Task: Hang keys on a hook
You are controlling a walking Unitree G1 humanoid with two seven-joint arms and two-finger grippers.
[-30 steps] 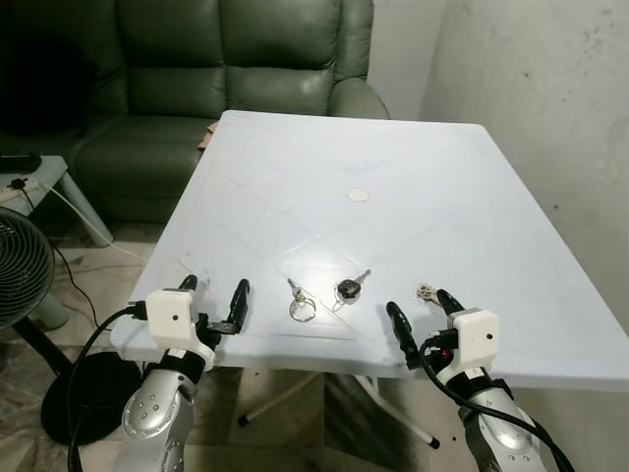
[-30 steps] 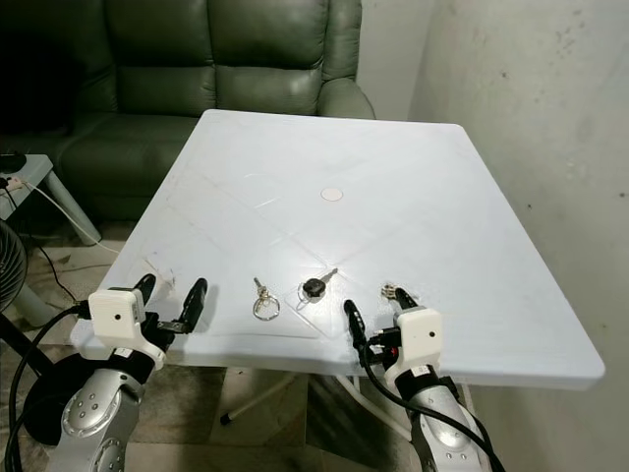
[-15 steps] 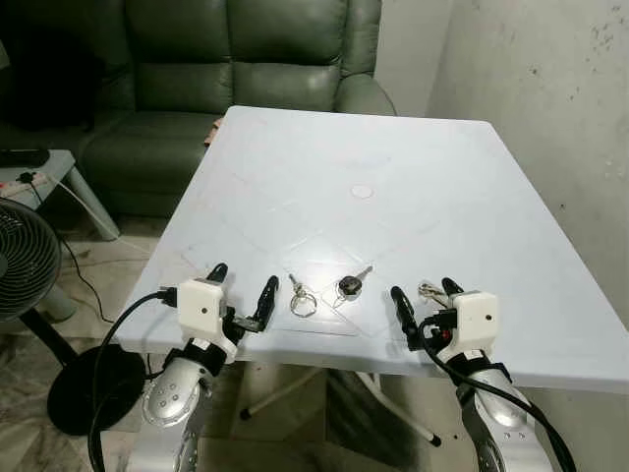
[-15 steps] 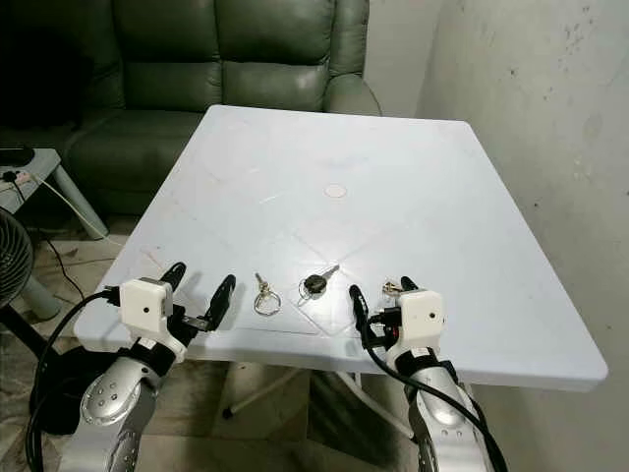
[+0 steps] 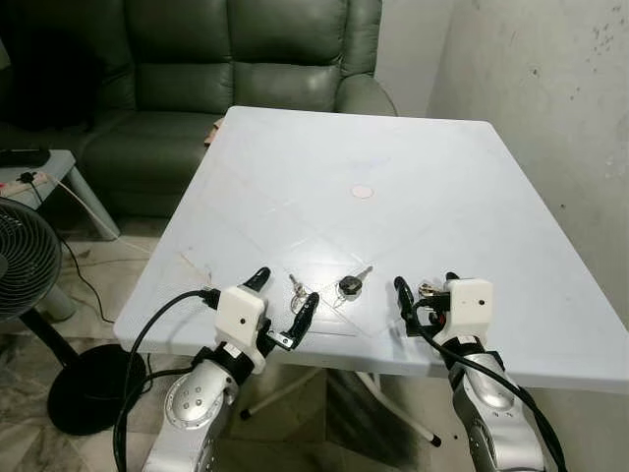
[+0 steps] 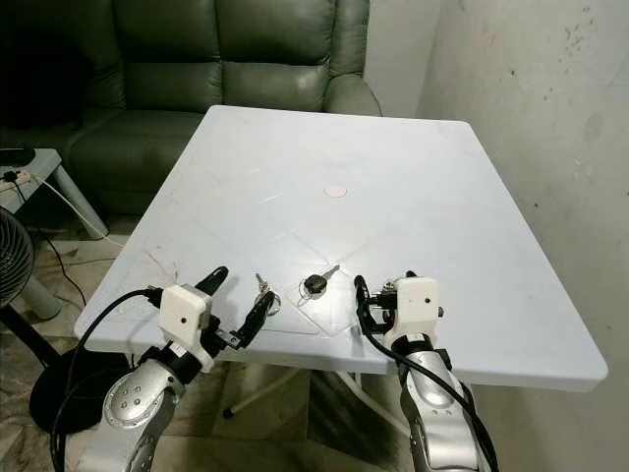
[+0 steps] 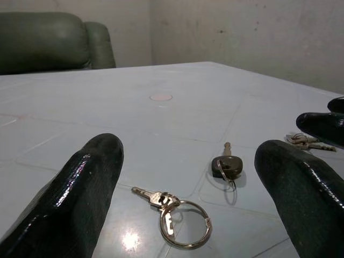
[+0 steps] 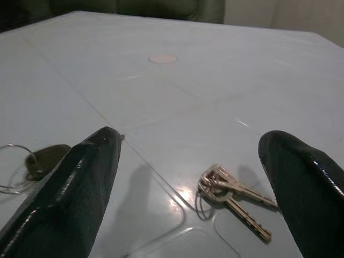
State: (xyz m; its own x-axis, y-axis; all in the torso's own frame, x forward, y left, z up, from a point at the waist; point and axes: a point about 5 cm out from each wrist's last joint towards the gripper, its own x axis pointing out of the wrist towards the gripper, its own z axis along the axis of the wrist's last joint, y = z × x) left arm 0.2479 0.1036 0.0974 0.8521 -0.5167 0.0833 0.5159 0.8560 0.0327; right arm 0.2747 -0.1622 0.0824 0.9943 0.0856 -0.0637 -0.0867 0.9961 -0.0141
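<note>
A white plastic table [image 5: 413,157] is seen from above, with three sets of keys laid along its near edge. At the left, a small silver bunch on a ring [image 5: 300,295] lies between the spread fingers of the left gripper [image 5: 282,298], just ahead of the fingertips and untouched. In the middle, a black-headed key [image 5: 349,286] is set apart from both grippers, between them. At the right, a bunch of brass-coloured keys [image 8: 232,196] lies between the wide-spread fingers of the right gripper [image 5: 425,293], near the inner side of one finger; contact cannot be made out. Both grippers are held low over the table edge, jaws wide apart, with nothing gripped in either.

A small round disc [image 5: 363,192] is set in the middle of the tabletop. A dark green sofa [image 5: 236,49] stands behind the table, and a black floor fan [image 5: 22,270] is placed on the floor to the robot's left. No containers are present on the table.
</note>
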